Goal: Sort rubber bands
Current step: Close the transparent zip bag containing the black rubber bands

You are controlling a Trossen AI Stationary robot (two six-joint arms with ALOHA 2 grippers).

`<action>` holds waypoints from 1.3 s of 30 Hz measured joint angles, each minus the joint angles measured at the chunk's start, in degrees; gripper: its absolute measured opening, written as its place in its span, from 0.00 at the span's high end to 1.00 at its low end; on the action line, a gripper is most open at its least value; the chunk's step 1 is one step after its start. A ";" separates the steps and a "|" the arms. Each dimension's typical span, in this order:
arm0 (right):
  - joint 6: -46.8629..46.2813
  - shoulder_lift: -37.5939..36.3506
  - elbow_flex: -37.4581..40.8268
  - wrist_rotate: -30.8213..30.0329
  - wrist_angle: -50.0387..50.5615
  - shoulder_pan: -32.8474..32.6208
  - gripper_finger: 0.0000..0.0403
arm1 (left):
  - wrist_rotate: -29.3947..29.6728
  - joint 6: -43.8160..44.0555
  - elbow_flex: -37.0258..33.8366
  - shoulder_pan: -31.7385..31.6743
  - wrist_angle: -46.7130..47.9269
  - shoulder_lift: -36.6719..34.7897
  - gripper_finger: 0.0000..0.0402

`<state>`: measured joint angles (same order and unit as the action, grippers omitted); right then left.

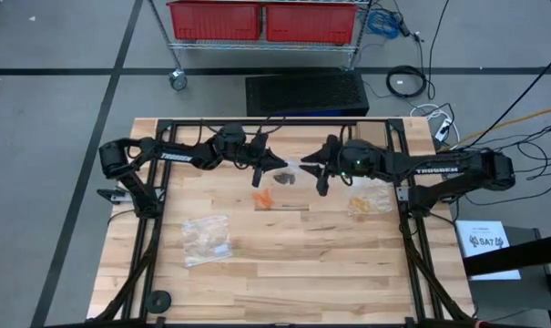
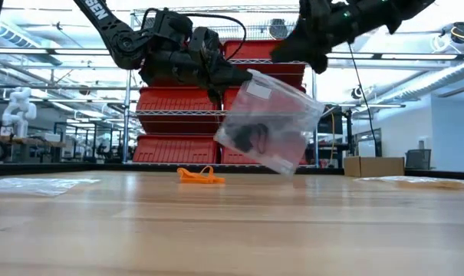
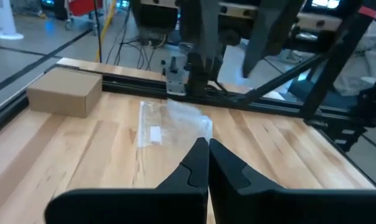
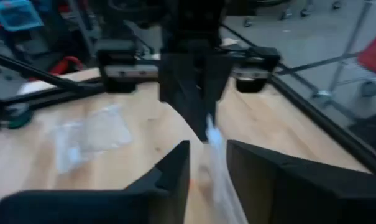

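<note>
Item: clear zip bag [image 2: 270,130], held above the table [image 1: 284,264] near its far middle, tilted, with black rubber bands [image 2: 252,138] showing dark inside it. Left gripper [image 1: 273,166]: fingers pressed together on the bag's upper corner. Right gripper [image 1: 310,166]: close beside the bag at its other side, fingers parted, the bag's edge [image 4: 217,168] hanging between them without visible clamping. Orange rubber bands [image 1: 266,198]: small loose heap lying on the wood just below the raised bag. Second bag [image 1: 206,239]: flat on the table toward the left front, no bands visible inside. Third bag [image 1: 370,201]: flat near the right frame rail, tan-orange contents
</note>
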<state>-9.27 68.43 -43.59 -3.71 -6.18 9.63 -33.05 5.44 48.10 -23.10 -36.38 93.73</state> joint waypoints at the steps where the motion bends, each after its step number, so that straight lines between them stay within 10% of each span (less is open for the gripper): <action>1: -0.35 0.65 -0.68 1.15 -0.02 0.19 0.74 | -0.01 -0.37 0.01 0.17 -0.02 0.00 1.00; 13: 0.48 9.44 -9.14 11.21 8.49 3.05 0.63 | -0.06 -3.28 -0.01 1.76 1.55 0.00 1.00; 29: 4.46 13.03 -13.90 11.06 15.59 4.28 0.97 | -0.01 -4.33 -0.01 1.56 1.56 0.00 1.00; 39: 4.52 12.45 -14.05 9.14 20.49 4.28 0.99 | -0.06 -3.19 -0.01 0.07 1.60 0.04 1.00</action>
<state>-4.75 80.88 -57.65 5.43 14.31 13.91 -33.10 2.25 48.10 -23.03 -34.79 93.78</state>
